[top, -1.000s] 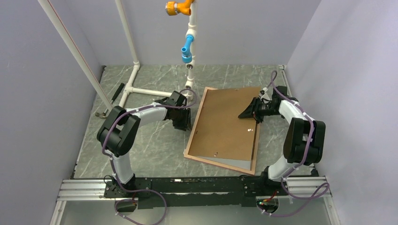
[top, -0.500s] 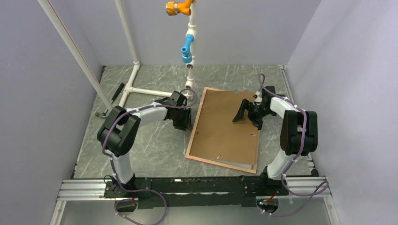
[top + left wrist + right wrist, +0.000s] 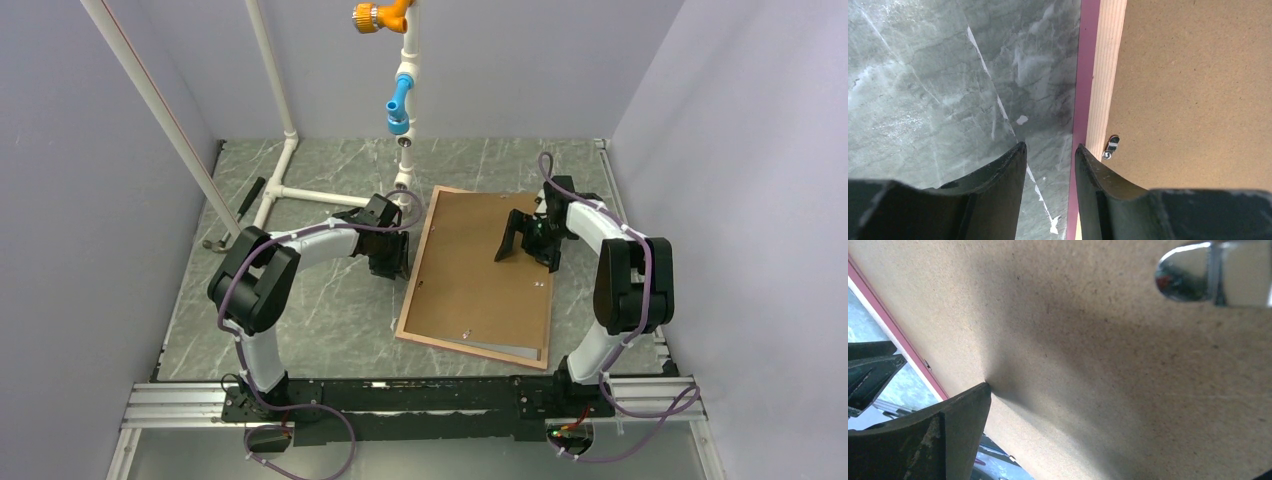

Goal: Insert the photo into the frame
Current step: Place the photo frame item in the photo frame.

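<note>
One frame [image 3: 412,285] lies reverse-up on the marble table [image 3: 330,300], holding one brown backing board [image 3: 475,275]. A grey sheet edge [image 3: 500,349] peeks out at its near end; can't tell if that's the photo. Two grippers: left gripper [image 3: 1050,147] fingers partly apart at the frame's left rail, right gripper [image 3: 530,250] spread wide over the board.

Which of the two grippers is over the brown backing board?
The right gripper, jaws spread wide over the backing board; the left gripper is beside it, at the pink left edge of the frame.
</note>
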You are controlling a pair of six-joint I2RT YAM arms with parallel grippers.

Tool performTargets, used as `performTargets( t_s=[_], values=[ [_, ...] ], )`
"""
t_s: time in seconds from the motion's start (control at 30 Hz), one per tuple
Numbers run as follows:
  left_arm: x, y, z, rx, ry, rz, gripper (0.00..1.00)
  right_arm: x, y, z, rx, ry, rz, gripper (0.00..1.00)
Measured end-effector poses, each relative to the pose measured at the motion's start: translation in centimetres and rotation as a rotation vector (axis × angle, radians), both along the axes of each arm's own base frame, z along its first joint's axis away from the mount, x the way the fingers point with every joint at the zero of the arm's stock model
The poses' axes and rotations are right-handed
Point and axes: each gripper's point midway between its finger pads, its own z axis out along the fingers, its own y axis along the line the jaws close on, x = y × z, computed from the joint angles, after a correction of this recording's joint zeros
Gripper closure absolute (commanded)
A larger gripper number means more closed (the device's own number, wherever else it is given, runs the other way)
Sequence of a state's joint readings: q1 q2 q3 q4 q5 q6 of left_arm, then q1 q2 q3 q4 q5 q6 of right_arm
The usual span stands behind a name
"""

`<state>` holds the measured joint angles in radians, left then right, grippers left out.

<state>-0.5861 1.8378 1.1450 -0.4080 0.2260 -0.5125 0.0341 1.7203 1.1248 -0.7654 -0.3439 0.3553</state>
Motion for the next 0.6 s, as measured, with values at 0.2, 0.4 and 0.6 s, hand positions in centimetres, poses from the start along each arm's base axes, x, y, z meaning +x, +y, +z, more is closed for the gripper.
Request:
performTargets(
  t_s=[0.2,0.4,0.6],
  values=[
    [-0.1,0.2,0.0,0.018,0.000,0.003,0.54,0.0,-0.2,0.2,-0.027,0.005,-0.006,0.00],
    [-0.1,0.4,-0.1,0.029,0.003,0.007,0.54,-0.1,-0.4,0.9,-0.051,-0.008,-0.014,0.00],
    [0.0,0.5,-0.1,0.039,0.001,0.012,0.54,-0.3,-1.2,2.5,-0.105,-0.034,-0.030,0.00]
  ],
)
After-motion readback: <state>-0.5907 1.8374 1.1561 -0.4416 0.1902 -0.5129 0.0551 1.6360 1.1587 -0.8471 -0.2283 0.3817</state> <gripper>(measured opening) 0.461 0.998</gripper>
